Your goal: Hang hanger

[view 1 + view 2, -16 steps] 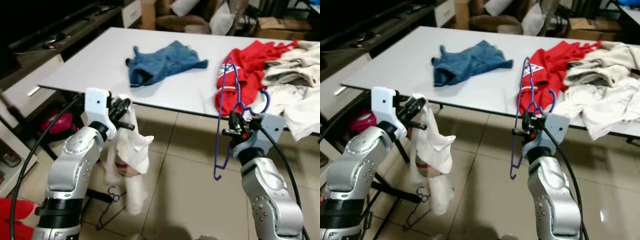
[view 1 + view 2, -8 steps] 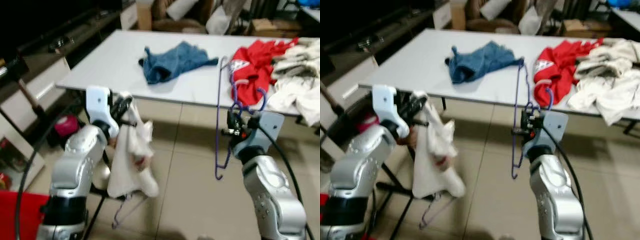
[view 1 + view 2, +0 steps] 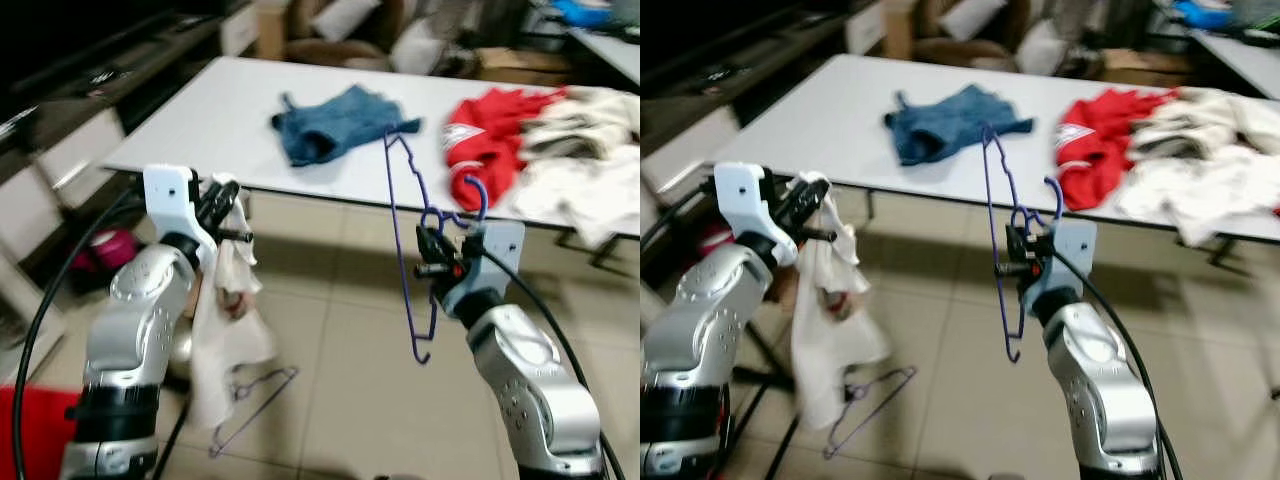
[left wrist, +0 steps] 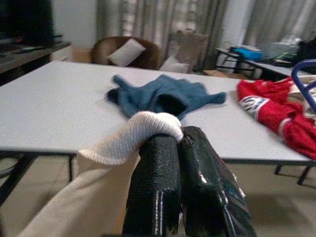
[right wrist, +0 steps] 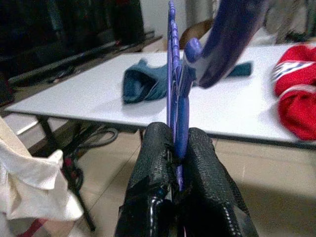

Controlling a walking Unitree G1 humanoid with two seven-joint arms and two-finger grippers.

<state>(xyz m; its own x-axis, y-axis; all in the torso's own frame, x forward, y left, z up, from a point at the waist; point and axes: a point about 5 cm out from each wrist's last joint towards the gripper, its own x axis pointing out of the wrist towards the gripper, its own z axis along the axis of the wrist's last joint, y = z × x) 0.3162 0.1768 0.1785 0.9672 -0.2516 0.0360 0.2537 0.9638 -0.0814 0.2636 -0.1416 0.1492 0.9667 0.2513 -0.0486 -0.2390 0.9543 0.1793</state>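
Observation:
My right gripper (image 3: 424, 256) is shut on a purple plastic hanger (image 3: 405, 250), held upright in front of the white table (image 3: 200, 125); its hook (image 3: 470, 195) curls above the wrist. In the right wrist view the fingers (image 5: 155, 163) clamp the hanger bar (image 5: 175, 89). My left gripper (image 3: 225, 212) is shut on a white garment (image 3: 225, 330) that hangs down toward the floor, with a separate purple hanger (image 3: 250, 405) hanging from the black stand behind it. The left wrist view shows the cloth (image 4: 133, 138) draped over the closed fingers (image 4: 158, 182).
On the table lie a blue garment (image 3: 335, 122), a red garment (image 3: 485, 145) and pale clothes (image 3: 580, 140). A dark TV unit (image 3: 90, 70) stands at the left, a black stand leg (image 3: 175, 440) below my left arm. Tiled floor (image 3: 340, 400) lies between my arms.
The view has swung, so the table and clothes sit differently in frame. The white garment has swung and hangs lower beside my left arm. Both grippers keep their grip.

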